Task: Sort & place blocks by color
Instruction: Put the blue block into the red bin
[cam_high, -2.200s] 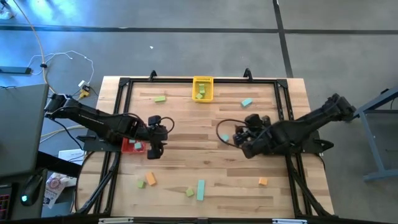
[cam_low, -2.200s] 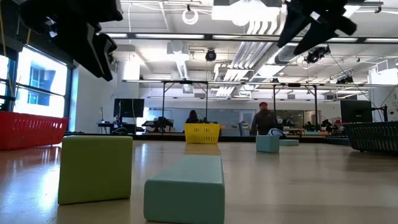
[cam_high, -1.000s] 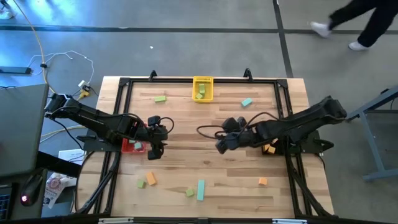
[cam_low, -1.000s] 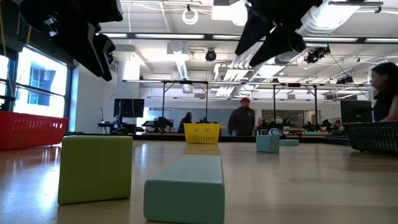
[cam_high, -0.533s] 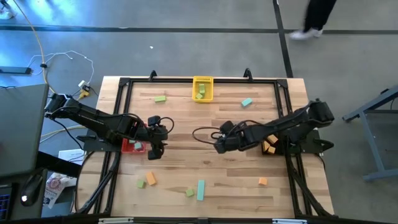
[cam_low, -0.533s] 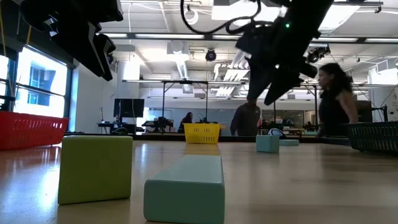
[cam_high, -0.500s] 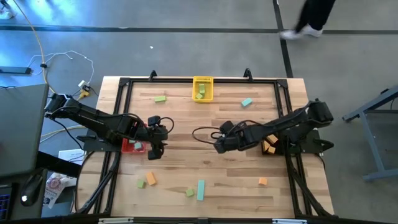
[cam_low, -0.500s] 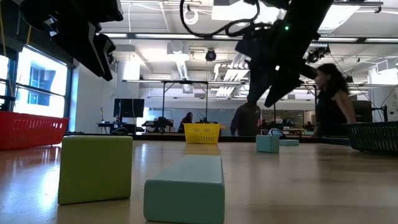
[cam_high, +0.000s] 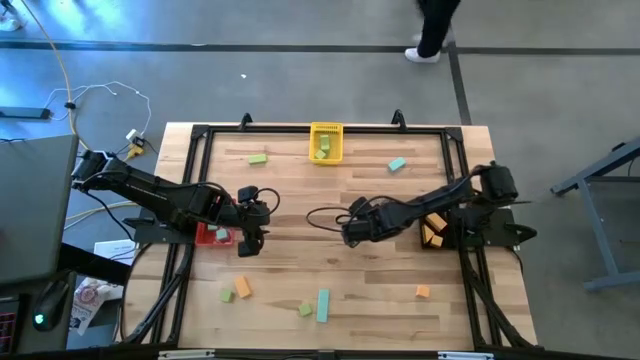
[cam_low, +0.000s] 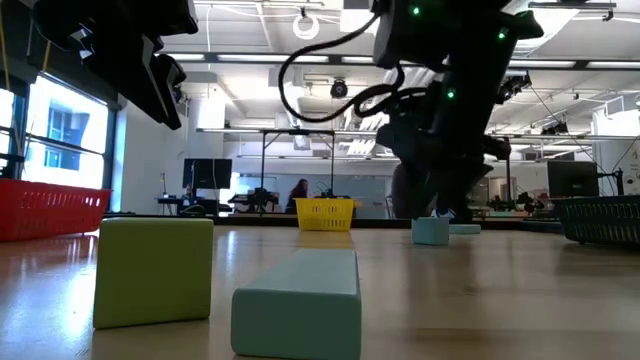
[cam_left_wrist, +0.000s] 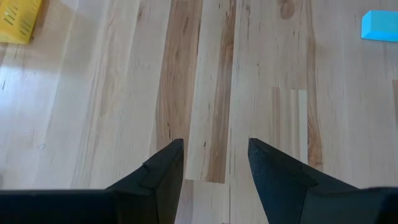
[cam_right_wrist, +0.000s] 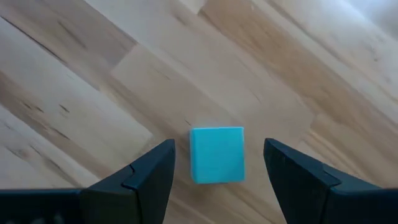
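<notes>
Right gripper (cam_right_wrist: 216, 168) hung over a teal cube (cam_right_wrist: 217, 154), jaws wide (not touching); left gripper (cam_left_wrist: 216, 163) open, empty, by red bin (cam_high: 212, 234)

Right gripper (cam_right_wrist: 217, 180) lowered, fingers apart; left gripper (cam_left_wrist: 216, 165) parted.

High view: the right gripper (cam_high: 352, 232) covers whatever lies under it; the teal cube (cam_right_wrist: 216, 154) between its fingers shows in the right wrist and low views. Red bin (cam_high: 212, 235) beside the left gripper (cam_high: 247, 243) mostly hidden by that arm. Black bin (cam_high: 434, 232) behind the right gripper half covered by the arm. Person (cam_high: 432, 28) cut off at the top edge.
</notes>
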